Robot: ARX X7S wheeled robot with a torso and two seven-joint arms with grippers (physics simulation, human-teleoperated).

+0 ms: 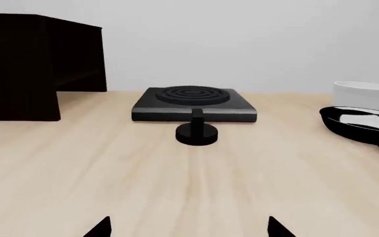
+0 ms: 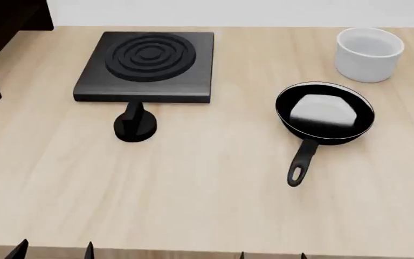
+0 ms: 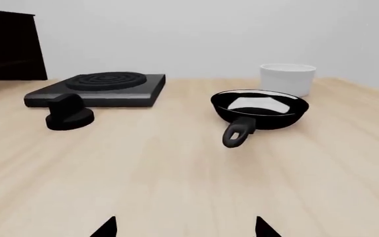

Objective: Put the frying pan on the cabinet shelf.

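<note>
The frying pan (image 2: 325, 113) is a small round black pan with a glossy inside and a thin pale rim. It sits on the wooden table at the right, its short handle (image 2: 301, 162) pointing toward me. It also shows in the right wrist view (image 3: 260, 109) and at the edge of the left wrist view (image 1: 364, 124). The dark cabinet (image 2: 6, 32) stands at the far left and also shows in the left wrist view (image 1: 31, 64). My left gripper (image 2: 54, 251) and right gripper (image 2: 273, 256) are open and empty at the table's near edge, well short of the pan.
A flat square black burner plate (image 2: 148, 65) with raised rings lies at the back centre. A black knob (image 2: 135, 127) stands just in front of it. A white cylindrical cup (image 2: 368, 53) stands behind the pan. Bare wood (image 2: 192, 205) lies between the grippers and these objects.
</note>
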